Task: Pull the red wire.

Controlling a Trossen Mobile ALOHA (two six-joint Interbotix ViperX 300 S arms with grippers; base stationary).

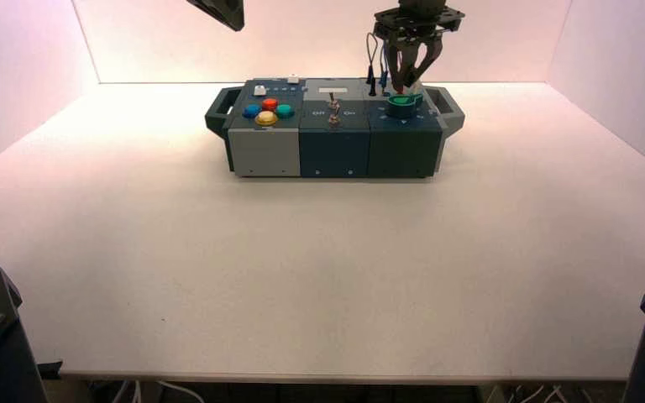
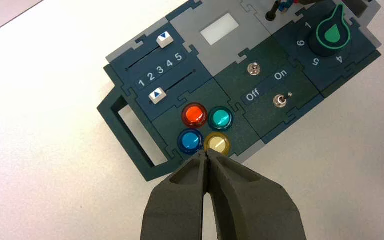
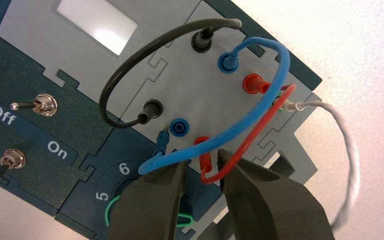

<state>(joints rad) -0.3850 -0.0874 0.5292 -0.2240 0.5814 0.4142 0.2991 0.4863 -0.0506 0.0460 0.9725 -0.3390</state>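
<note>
The red wire (image 3: 260, 127) arches over the grey socket panel at the box's right end. Its far red plug (image 3: 252, 84) sits in a socket. Its near red plug (image 3: 203, 152) stands between the fingers of my right gripper (image 3: 202, 160), which is open, one finger on each side with a gap. In the high view the right gripper (image 1: 405, 80) hangs over the box's right end, behind the green knob (image 1: 403, 104). My left gripper (image 2: 207, 156) is shut and empty, held high above the four round buttons (image 2: 206, 129).
A blue looped wire (image 3: 275, 85) crosses over the red one; its near plug (image 3: 159, 146) hangs out of the blue socket (image 3: 179, 126). A black wire (image 3: 115, 90) and a white wire (image 3: 347, 150) loop nearby. Two toggle switches (image 3: 44, 104) stand beside the Off and On lettering.
</note>
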